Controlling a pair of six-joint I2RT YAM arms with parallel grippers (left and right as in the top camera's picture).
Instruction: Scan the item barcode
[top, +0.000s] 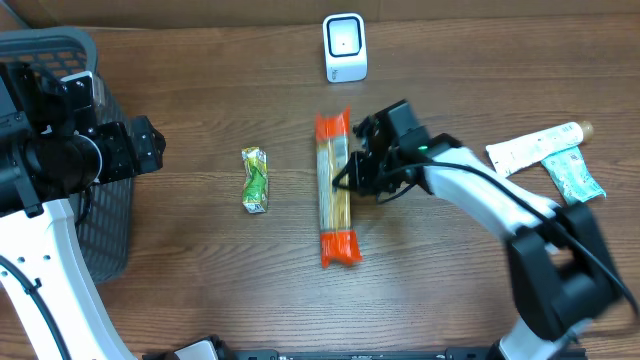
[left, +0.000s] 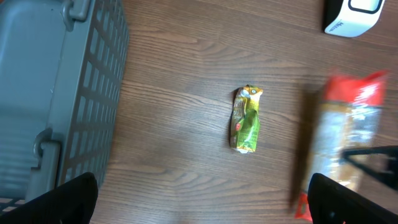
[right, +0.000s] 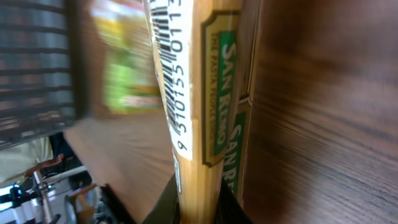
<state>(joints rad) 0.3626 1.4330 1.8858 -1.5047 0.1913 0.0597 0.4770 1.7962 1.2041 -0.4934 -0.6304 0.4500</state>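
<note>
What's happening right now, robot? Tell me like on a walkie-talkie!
Left gripper open, beside the basket. Right gripper shut on the spaghetti pack, mid-length. Scanner beyond the pack's far end, nothing between. Green snack packet lies apart.

Shop checkout: scanner (top: 345, 47), basket (top: 104, 225)

White links and black joints make up the left arm (top: 40, 250) and right arm (top: 480, 192). Thin black cables (top: 30, 288) trail along both. The left gripper (left: 211, 199) has blunt black fingers (left: 71, 199).
</note>
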